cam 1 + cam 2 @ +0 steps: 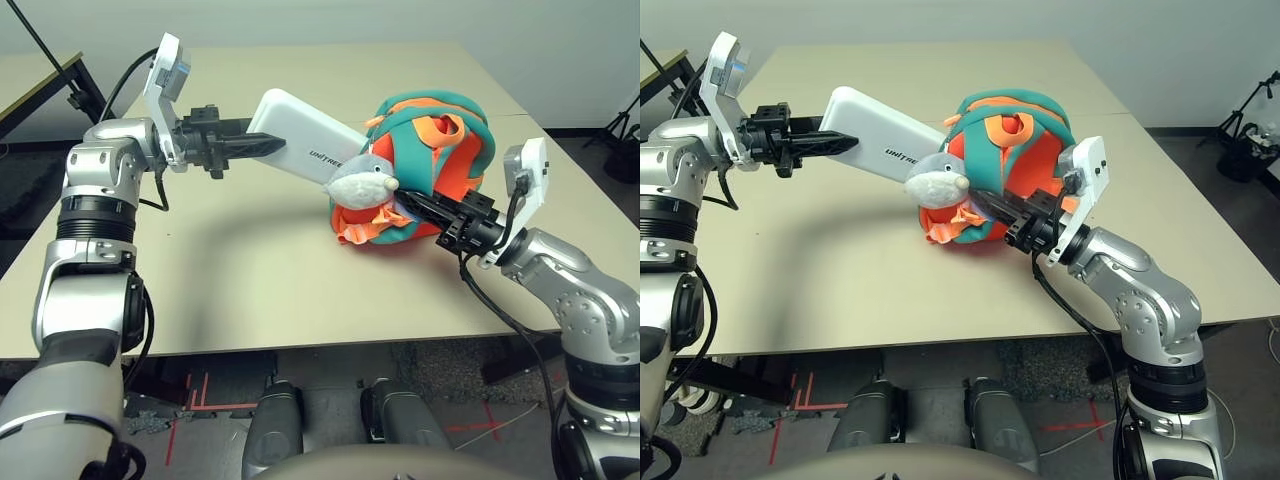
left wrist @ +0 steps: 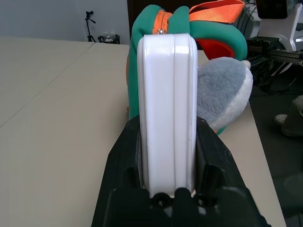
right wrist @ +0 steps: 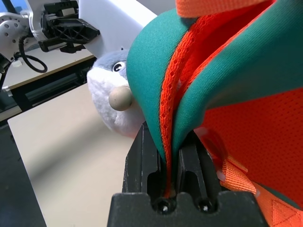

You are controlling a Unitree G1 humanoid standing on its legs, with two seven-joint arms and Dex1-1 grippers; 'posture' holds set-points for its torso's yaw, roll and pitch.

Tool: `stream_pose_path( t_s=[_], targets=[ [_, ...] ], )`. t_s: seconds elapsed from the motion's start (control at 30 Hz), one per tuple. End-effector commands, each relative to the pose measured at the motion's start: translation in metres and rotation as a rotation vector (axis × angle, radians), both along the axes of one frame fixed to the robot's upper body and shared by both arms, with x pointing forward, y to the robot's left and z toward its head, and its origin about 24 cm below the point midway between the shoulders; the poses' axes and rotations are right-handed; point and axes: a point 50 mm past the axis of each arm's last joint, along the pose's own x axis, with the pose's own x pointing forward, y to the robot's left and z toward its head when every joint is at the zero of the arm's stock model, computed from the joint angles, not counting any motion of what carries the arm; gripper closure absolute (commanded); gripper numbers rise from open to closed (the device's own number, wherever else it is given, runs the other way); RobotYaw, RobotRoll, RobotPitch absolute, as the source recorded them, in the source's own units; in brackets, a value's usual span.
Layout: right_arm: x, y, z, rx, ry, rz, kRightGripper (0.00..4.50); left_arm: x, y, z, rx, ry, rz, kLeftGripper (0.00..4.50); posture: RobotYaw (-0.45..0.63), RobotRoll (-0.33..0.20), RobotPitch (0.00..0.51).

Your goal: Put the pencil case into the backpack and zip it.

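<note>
My left gripper [image 1: 256, 144] is shut on one end of the white pencil case [image 1: 300, 132] and holds it above the table. The case slants down to the right, and its far end reaches the backpack [image 1: 445, 150] behind the grey plush head [image 1: 362, 181]. In the left wrist view the pencil case [image 2: 166, 104] stands on edge between my fingers [image 2: 127, 156], in line with the backpack's zipper rim [image 2: 161, 21]. The orange and teal backpack rests on the table, right of centre. My right gripper [image 1: 412, 205] is shut on its teal and orange edge [image 3: 189, 75], low on the near side.
The beige table [image 1: 240, 280] has open surface to the left of and in front of the backpack. Its front edge runs close to my body. A second table [image 1: 25, 85] stands at the far left, and a tripod [image 1: 625, 125] is on the floor at the right.
</note>
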Motion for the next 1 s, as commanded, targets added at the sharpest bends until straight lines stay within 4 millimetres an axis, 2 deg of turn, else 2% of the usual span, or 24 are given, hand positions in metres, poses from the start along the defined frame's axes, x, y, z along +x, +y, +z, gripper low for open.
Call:
stream_pose_path(
  t_s=[0.03, 0.23, 0.4, 0.73, 1.0],
  targets=[
    [-0.006, 0.005, 0.01, 0.009, -0.052, 0.043, 4.4, -0.01, -0.001, -0.003, 0.04, 0.044, -0.066, 3.19, -0.18, 0.0, 0.021],
    [-0.005, 0.007, 0.01, 0.01, -0.048, 0.051, 4.4, -0.017, -0.001, 0.003, 0.063, 0.014, -0.065, 3.19, -0.17, 0.0, 0.022],
    [-0.004, 0.009, 0.01, 0.01, -0.049, 0.061, 4.4, -0.013, -0.011, 0.001, 0.019, -0.032, -0.051, 3.19, -0.17, 0.0, 0.02],
    [-0.002, 0.014, 0.01, 0.01, -0.054, 0.076, 4.4, 0.006, -0.072, -0.044, -0.067, -0.114, -0.004, 3.19, -0.19, 0.0, 0.017],
    [-0.002, 0.018, 0.01, 0.009, -0.059, 0.087, 4.4, 0.019, -0.109, -0.072, -0.073, -0.167, 0.066, 3.19, -0.19, 0.0, 0.01]
  ],
)
